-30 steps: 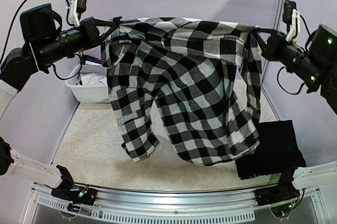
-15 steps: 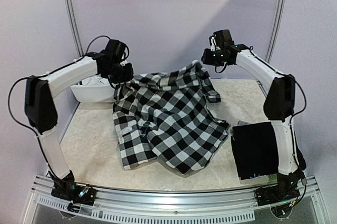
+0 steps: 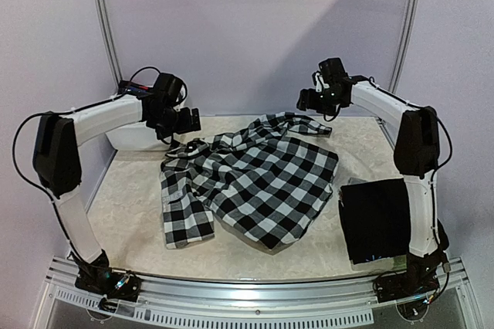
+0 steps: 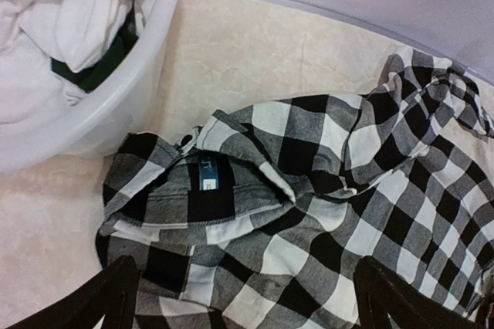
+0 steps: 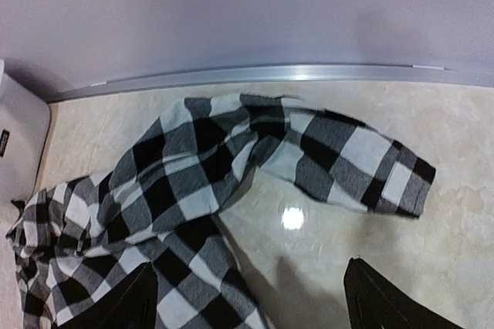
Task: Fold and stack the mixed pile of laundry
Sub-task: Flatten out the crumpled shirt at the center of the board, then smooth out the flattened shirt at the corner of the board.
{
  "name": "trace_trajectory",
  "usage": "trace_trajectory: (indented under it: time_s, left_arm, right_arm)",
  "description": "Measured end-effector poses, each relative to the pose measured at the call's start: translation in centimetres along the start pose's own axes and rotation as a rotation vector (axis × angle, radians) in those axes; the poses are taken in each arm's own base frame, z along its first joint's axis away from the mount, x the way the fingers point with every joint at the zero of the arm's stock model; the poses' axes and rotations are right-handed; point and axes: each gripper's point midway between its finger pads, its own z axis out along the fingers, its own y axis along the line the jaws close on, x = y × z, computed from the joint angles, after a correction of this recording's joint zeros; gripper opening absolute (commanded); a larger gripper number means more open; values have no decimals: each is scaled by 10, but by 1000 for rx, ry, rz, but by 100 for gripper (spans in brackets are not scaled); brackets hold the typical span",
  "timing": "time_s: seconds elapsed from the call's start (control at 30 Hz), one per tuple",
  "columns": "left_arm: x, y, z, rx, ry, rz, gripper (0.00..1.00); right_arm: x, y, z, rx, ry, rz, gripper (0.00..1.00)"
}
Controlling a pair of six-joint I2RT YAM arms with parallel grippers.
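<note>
The black-and-white checkered shirt [image 3: 255, 182] lies spread and rumpled on the table, free of both grippers. My left gripper [image 3: 185, 122] hovers open over its collar end; in the left wrist view the collar with a blue label [image 4: 207, 173] lies just ahead of the wide-apart fingers [image 4: 108, 298]. My right gripper [image 3: 312, 101] stands open above the far sleeve [image 5: 355, 163], with bare table between its fingers [image 5: 131, 302]. A folded black piece [image 3: 382, 221] lies at the right. White cloth [image 4: 69, 28], a dark green part and a grey piece fill the basket.
The white plastic basket [image 4: 131, 89] stands at the far left, right beside the shirt's collar and behind my left arm. The back wall's metal rail [image 5: 270, 74] runs just past the sleeve. Beige table [image 3: 131, 198] shows left of the shirt.
A second ago the shirt hung spread between both shut grippers, high up. Both arms came down and back, the jaws opened, and the shirt now lies released on the table.
</note>
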Motion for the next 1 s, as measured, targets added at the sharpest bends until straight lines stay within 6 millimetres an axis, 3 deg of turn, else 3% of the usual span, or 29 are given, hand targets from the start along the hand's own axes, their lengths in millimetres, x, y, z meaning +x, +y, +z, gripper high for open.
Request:
trace_trajectory:
  time_s: [0.13, 0.27, 0.4, 0.43, 0.53, 0.63, 0.7, 0.83, 1.0]
  left_arm:
    - [9, -2, -45, -37, -88, 57, 93]
    - [41, 8, -74, -64, -104, 110, 88]
    - [88, 23, -72, -81, -36, 144, 87]
    - [101, 27, -70, -89, -11, 151, 87]
    - [136, 34, -64, -106, 52, 180, 88]
    - [163, 34, -67, -99, 85, 209, 88]
    - [177, 33, -73, -85, 91, 220, 88]
    - [197, 34, -85, -60, 90, 222, 88]
    - [217, 32, -95, -22, 110, 231, 89]
  right_arm:
    - [23, 24, -36, -3, 0, -60, 83]
    - [68, 64, -56, -44, 39, -142, 81]
    - [146, 107, -61, -107, 141, -252, 81]
    - [173, 119, -63, -124, 179, -290, 81]
    - [228, 135, -70, -130, 254, -367, 81]
    - [275, 137, -85, -121, 313, -420, 82]
    - [295, 129, -99, -113, 338, -430, 82]
    - [318, 113, -131, -99, 368, -438, 82]
    - [345, 108, -157, -114, 395, -478, 83]
